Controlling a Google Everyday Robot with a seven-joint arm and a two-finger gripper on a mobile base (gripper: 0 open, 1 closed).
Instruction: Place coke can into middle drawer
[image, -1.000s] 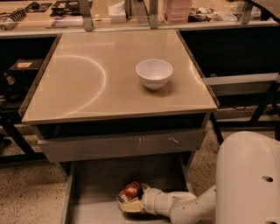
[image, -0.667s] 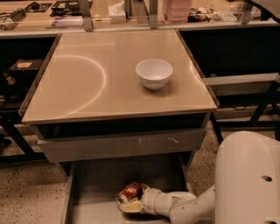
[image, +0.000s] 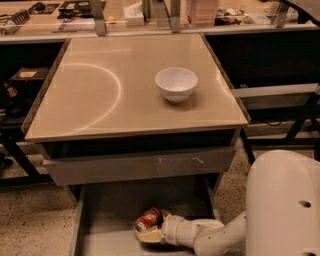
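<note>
My gripper (image: 151, 229), smooth cream plastic, sat low in the drawer (image: 110, 210), whose grey metal floor looked matt. The can (image: 147, 218) by it was glossy red metal. The bowl (image: 176, 84) shone white; the tabletop (image: 100, 100) looked smooth, faintly glossy.

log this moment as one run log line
gripper: inside open middle drawer | coke can: tilted, at gripper, over drawer floor | white bowl: on tabletop | release: cannot tell

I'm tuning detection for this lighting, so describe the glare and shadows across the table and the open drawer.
Camera view: a curved arc of glare crosses the left half of the tabletop; the white bowl throws a soft shadow at its base; the middle drawer lies in dim shade below, where the gripper sits right beside the coke can.
</note>
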